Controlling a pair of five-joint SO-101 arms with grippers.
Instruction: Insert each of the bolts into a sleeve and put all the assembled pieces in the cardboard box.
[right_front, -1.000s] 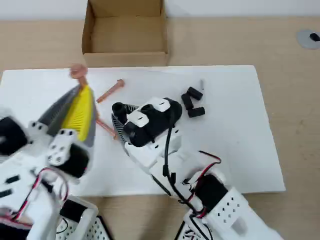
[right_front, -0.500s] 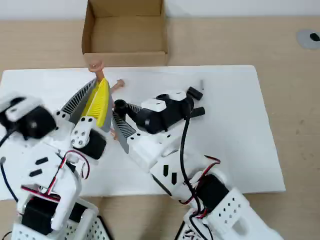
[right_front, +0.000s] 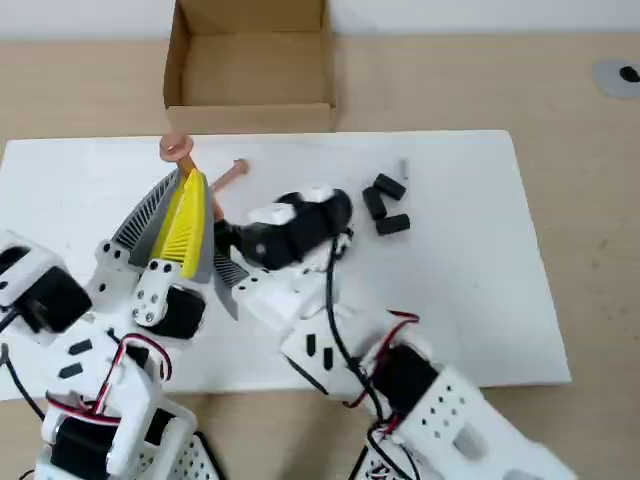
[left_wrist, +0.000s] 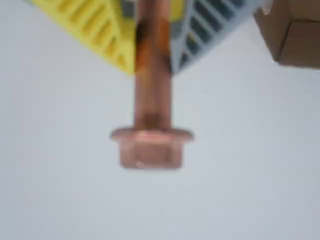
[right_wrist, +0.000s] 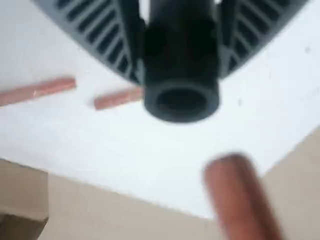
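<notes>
**Over the mat, near-left: both grippers loaded**

High view. Left arm (right_front: 110, 330) is standing at the near-left corner, its left gripper (right_front: 188, 177) pointing away toward the box (right_front: 250, 118). Yellow finger (left_wrist: 95, 30) and grey finger (left_wrist: 210, 30) are pinching the shank of a bolt (left_wrist: 151, 115). The gap is narrow and the hex head is sticking out past the tips. That head is sitting over the far edge of the mat (right_front: 480, 300), near the box front wall but apart from it.

Right arm (right_front: 330, 330) is slanting in from the near-right, black wrist toward the left arm, so the two grippers are sitting just beside each other. Right gripper (right_wrist: 181, 75) is clamping a black sleeve (right_wrist: 181, 97) between ribbed fingers (right_wrist: 95, 35), open bore facing its wrist camera.

Hard to make out:
- On the high view the sleeve is lying mostly behind the left gripper and the right wrist. Whether the two grippers are touching, cannot tell.
- On the right wrist view a blurred copper shank (right_wrist: 240, 195) is showing close to the lens, cut off by the frame edge and apart from the sleeve's bore.
- Two loose bolts (right_wrist: 37, 91) are lying on the mat behind the sleeve, one cut by the frame, one running behind the sleeve.

Three loose sleeves (right_front: 374, 203) are lying clustered on the mat, well apart from both grippers. Box is standing open on the table (right_front: 580, 200) past the mat, its far rim cut off by the frame.
</notes>
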